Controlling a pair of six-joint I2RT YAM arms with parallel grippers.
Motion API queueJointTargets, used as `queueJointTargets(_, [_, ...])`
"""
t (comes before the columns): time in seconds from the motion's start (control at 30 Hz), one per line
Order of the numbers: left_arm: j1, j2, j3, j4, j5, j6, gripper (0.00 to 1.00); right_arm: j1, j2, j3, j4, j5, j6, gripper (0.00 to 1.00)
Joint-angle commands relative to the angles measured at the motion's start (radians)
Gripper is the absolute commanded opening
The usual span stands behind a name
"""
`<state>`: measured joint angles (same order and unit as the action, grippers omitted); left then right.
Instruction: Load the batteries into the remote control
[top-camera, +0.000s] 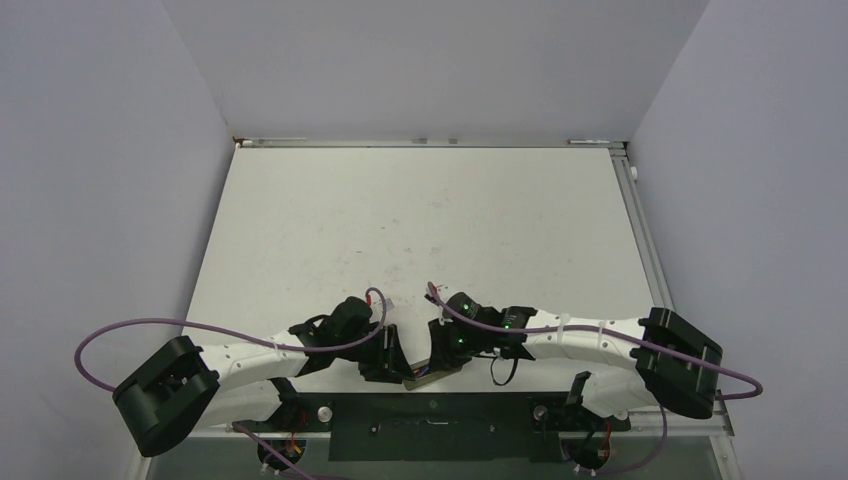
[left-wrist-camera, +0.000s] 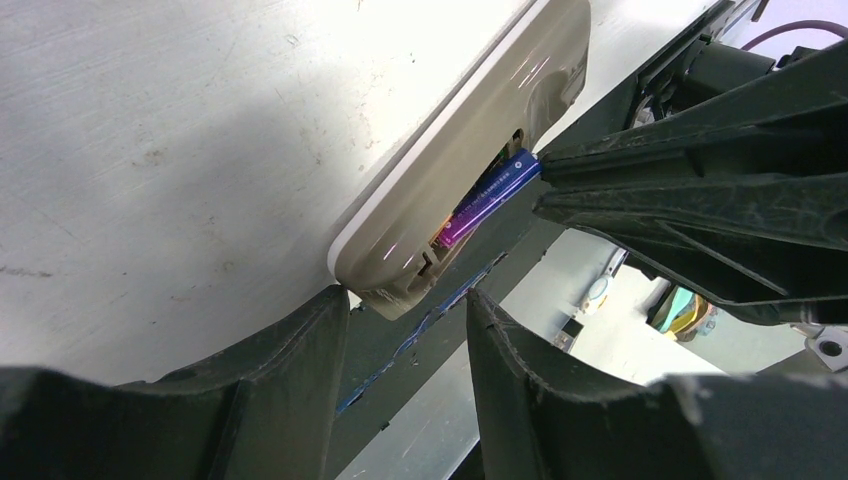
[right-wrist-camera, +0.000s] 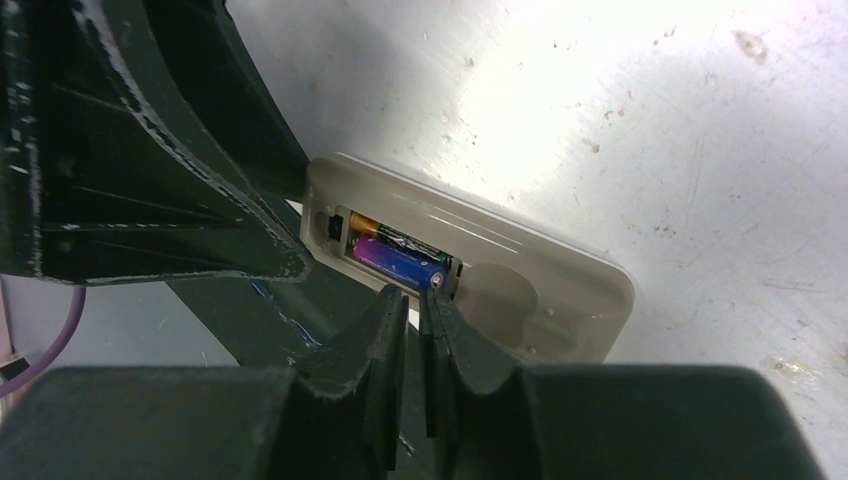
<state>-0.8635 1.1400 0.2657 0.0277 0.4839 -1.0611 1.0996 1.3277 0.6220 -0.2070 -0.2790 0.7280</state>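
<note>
At near edge of table (top-camera: 420, 220), about centre, betw. the two arms: remote control (right-wrist-camera: 540, 290), back up, recess open. On its left end: left gripper (left-wrist-camera: 405, 300), jaws part-way apart, prob. clamped across the remote's width, though contact on one side is hard to make out. In from the right: right gripper (right-wrist-camera: 420, 300), jaws together, tips touching end of purple-blue battery (right-wrist-camera: 400, 262) in the recess. Just beside it on far side, also in recess: gold battery (right-wrist-camera: 363, 223).
</note>
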Motion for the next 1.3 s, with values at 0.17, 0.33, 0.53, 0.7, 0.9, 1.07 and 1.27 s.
queueJointTargets(0.17, [-0.005,-0.01,0.004,0.067,0.019,0.01,0.44,0.008,-0.007,0.089,-0.027,0.058,-0.025,0.14])
queueJointTargets(0.33, [-0.005,-0.007,0.003,0.071,0.02,0.012,0.43,0.008,-0.009,0.089,-0.043,0.067,-0.031,0.14])
queueJointTargets(0.53, [-0.005,-0.002,0.006,0.071,0.022,0.012,0.43,0.012,-0.01,0.084,-0.072,0.072,-0.024,0.14])
queueJointTargets(0.7, [-0.005,0.001,0.007,0.071,0.019,0.013,0.44,0.014,-0.02,0.079,-0.102,0.086,-0.017,0.14])
queueJointTargets(0.9, [-0.005,0.016,0.013,0.07,0.019,0.016,0.44,0.023,-0.007,0.079,-0.097,0.086,-0.011,0.14])
queueJointTargets(1.07, [-0.005,0.016,0.019,0.059,0.017,0.022,0.44,0.035,0.01,0.082,-0.086,0.083,-0.007,0.14])
queueJointTargets(1.27, [-0.005,0.015,0.021,0.054,0.016,0.023,0.45,0.043,0.03,0.09,-0.087,0.083,-0.01,0.14])
